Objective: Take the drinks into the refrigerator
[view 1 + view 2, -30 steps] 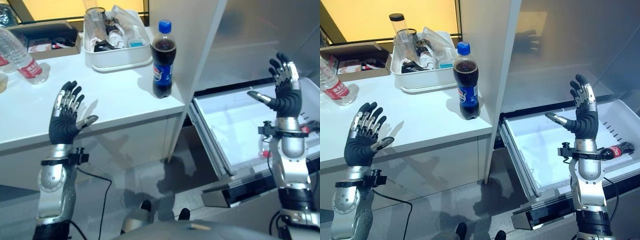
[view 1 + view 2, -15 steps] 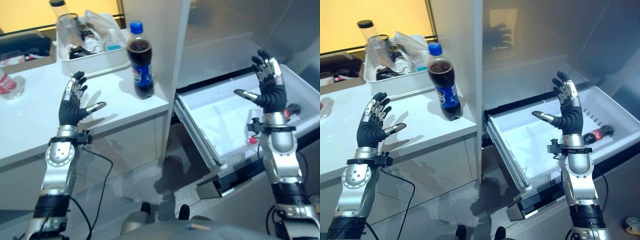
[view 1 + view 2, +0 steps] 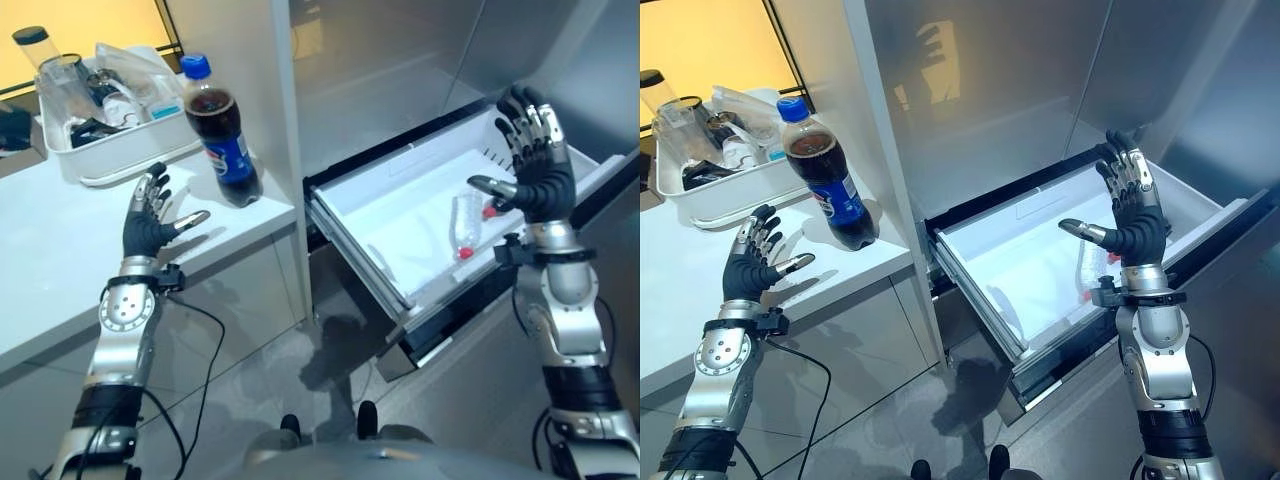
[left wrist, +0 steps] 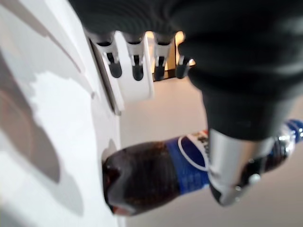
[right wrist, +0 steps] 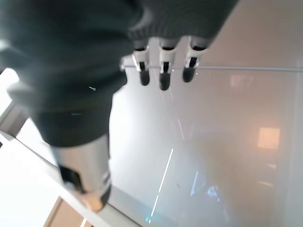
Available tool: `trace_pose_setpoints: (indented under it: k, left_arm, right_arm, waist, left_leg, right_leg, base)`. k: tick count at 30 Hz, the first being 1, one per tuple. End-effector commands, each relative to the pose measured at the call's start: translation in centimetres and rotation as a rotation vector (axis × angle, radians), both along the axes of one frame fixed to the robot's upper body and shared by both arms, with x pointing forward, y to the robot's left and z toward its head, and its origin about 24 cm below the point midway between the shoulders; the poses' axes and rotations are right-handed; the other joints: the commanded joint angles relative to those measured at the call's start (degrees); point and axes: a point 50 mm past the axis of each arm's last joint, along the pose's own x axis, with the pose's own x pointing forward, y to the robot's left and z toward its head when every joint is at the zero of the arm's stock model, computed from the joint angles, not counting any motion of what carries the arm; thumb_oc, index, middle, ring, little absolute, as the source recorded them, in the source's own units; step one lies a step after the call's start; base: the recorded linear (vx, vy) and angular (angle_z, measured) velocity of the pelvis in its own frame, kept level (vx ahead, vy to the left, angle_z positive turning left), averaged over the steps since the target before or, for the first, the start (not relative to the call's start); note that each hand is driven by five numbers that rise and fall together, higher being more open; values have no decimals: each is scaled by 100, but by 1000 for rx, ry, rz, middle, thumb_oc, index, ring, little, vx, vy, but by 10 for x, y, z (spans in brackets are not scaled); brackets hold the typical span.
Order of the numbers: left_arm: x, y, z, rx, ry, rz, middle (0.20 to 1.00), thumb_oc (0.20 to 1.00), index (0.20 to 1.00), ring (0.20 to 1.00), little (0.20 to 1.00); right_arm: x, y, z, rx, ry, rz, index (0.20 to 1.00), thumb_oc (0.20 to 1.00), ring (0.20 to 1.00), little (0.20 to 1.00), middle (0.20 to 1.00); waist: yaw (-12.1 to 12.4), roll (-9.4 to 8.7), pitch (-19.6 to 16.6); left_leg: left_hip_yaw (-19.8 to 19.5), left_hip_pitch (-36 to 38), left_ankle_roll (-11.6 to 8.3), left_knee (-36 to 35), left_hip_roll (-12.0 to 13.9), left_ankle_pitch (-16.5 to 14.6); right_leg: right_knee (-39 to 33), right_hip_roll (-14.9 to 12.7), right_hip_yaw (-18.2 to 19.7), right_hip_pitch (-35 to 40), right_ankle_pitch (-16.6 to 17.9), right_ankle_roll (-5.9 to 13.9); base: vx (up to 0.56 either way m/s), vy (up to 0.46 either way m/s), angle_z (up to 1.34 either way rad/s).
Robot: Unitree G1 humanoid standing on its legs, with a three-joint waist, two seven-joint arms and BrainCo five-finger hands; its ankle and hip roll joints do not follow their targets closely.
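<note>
A dark cola bottle (image 3: 221, 133) with a blue cap and blue label stands upright near the right edge of the white counter (image 3: 50, 260). My left hand (image 3: 148, 226) hovers open just to its left, fingers straight, thumb towards the bottle, touching nothing. In the left wrist view the cola bottle (image 4: 151, 176) lies just past the thumb (image 4: 234, 161). My right hand (image 3: 536, 172) is raised open above the pulled-out white refrigerator drawer (image 3: 400, 215). A clear bottle (image 3: 463, 218) with a red cap lies in the drawer beside that hand.
A white tray (image 3: 120, 160) of jars and packets stands at the back of the counter. The grey refrigerator wall (image 3: 240, 60) rises right beside the cola bottle. The open drawer juts out over the grey floor (image 3: 300, 380).
The camera has swung to the right, so the whole scene slid left. My left hand has come closer to the cola bottle. The right hand stays raised over the drawer.
</note>
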Motion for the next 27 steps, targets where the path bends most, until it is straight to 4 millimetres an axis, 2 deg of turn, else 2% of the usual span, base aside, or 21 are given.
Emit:
trace_pose_setpoints:
  k: [1, 15, 27]
  left_arm:
    - [11, 3, 17, 50, -68, 6, 1000, 1000, 1000, 1000, 1000]
    - [15, 7, 10, 46, -39, 39, 1000, 1000, 1000, 1000, 1000]
    - [27, 12, 3, 41, 5, 100, 1000, 1000, 1000, 1000, 1000]
  right_arm:
    - [-15, 5, 32, 8, -181, 47, 1000, 1000, 1000, 1000, 1000]
    - [-23, 9, 40, 20, -237, 81, 1000, 1000, 1000, 1000, 1000]
    - [-27, 11, 34, 22, -218, 102, 1000, 1000, 1000, 1000, 1000]
  waist:
    - [-107, -165, -51]
    - [-253, -337, 41]
    - [-382, -401, -8]
  left_leg:
    - [84, -291, 192, 1082, -106, -973]
    - [607, -424, 272, 1433, -55, -1205]
    - [811, -257, 249, 1351, -34, -1233]
  right_leg:
    - [886, -310, -23, -143, -422, 444]
    - [1006, -130, 563, -515, -304, 479]
    - [925, -14, 743, -455, -279, 480]
  base:
    - [-37, 23, -27]
    - [-22, 14, -20]
    - [8, -5, -11]
